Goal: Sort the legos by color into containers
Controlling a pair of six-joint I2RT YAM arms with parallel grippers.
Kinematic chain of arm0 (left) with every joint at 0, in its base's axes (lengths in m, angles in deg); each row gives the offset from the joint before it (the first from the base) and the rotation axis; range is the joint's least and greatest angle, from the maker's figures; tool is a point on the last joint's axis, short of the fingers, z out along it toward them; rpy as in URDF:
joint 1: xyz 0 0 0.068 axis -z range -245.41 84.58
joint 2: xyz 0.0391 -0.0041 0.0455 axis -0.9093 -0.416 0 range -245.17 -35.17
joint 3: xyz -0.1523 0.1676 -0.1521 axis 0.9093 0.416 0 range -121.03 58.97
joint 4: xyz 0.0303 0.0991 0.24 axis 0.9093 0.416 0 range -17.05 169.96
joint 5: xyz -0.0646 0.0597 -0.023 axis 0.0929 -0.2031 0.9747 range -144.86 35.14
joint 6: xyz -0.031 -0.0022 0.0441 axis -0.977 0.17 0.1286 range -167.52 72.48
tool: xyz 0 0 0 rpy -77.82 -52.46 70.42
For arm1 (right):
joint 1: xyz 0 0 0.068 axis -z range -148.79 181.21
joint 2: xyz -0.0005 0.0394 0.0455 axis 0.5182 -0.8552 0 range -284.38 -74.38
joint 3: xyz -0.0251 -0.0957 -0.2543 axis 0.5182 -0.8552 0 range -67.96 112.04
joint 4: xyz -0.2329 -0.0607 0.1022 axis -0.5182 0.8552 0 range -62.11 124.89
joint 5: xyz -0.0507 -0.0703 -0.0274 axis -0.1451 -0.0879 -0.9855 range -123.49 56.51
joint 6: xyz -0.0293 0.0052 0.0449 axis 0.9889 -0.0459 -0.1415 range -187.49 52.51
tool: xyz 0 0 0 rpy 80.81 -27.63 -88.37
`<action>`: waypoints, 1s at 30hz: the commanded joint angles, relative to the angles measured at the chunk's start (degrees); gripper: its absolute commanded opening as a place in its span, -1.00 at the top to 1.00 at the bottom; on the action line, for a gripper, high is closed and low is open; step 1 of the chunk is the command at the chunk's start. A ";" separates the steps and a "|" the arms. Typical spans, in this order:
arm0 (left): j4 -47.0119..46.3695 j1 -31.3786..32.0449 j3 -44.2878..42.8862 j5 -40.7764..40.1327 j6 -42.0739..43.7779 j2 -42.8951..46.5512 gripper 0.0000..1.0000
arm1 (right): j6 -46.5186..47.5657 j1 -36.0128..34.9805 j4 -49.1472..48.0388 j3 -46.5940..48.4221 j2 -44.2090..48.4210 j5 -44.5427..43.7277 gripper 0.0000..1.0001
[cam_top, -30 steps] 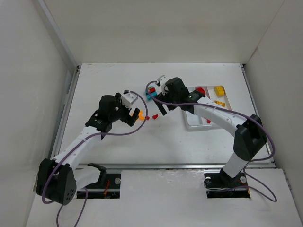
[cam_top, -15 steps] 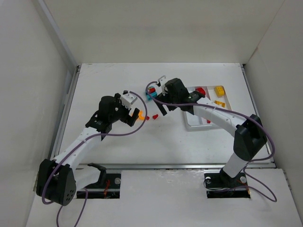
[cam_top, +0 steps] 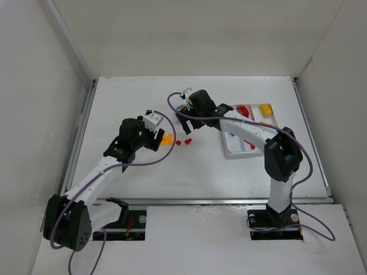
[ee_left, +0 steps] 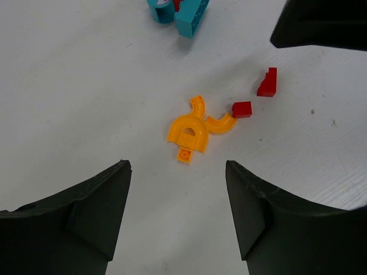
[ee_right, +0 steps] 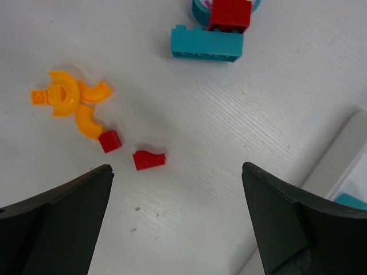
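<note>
Loose legos lie on the white table: an orange cluster point(ee_left: 188, 133) with an orange arc point(ee_left: 221, 122), two small red pieces point(ee_left: 241, 109) point(ee_left: 267, 83), and teal bricks point(ee_left: 186, 12) further back. My left gripper point(ee_left: 176, 167) is open just short of the orange cluster, nothing between its fingers. My right gripper point(ee_right: 176, 168) is open above bare table, just behind the red pieces point(ee_right: 149, 160); a teal brick point(ee_right: 206, 43) with a red brick point(ee_right: 229, 12) lies beyond it. The containers are one white tray point(cam_top: 232, 150) at the right, holding red point(cam_top: 243, 110) and yellow point(cam_top: 266, 109) legos.
White walls close in the table on the left, back and right. The tray's rim point(ee_right: 344, 154) shows at the right edge of the right wrist view. The two grippers point(cam_top: 159, 137) point(cam_top: 184, 123) stand close together near the table's middle.
The right arm has swung left and back, away from the tray. The left gripper has barely moved, but its jaws have narrowed somewhat.
</note>
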 commanded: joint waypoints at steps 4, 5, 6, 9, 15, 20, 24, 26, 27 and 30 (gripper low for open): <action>-1.75 -0.01 2.32 -3.25 -3.63 1.90 -0.26 | -2.65 -0.84 2.26 6.03 -8.50 5.67 -0.84; -1.75 -0.01 2.32 -3.26 -3.64 2.42 -0.29 | -2.65 -0.84 2.26 6.03 -8.50 6.54 -0.77; -1.75 -0.01 2.84 -3.78 -3.64 2.43 -0.32 | -3.17 -0.84 2.26 4.81 -9.29 7.07 -0.72; -2.27 -0.01 3.46 -3.79 -4.17 2.43 -0.32 | -3.70 -0.84 2.26 3.22 -10.34 7.87 -0.59; -3.50 -0.01 3.98 -3.79 -4.17 2.43 -0.34 | -3.70 -2.60 1.12 0.59 -11.40 7.87 -0.59; -3.50 -0.01 3.99 -4.31 -4.17 2.43 -0.34 | -4.23 -3.30 0.59 1.63 -13.86 6.82 -0.54; -3.50 -0.01 3.99 -4.31 -4.17 2.43 -0.34 | -4.23 -3.30 0.59 2.86 -15.27 4.62 -0.42; -3.50 -0.01 3.99 -4.31 -4.17 2.43 -0.34 | -3.70 -3.30 1.11 2.87 -15.89 4.09 -0.35; -3.50 -0.01 3.99 -4.31 -4.17 2.43 -0.34 | -3.70 -3.30 1.12 3.39 -15.89 4.09 -0.35; -3.50 -0.01 4.60 -4.84 -4.17 2.96 -0.34 | -3.70 -3.30 1.12 3.39 -16.41 4.09 -0.14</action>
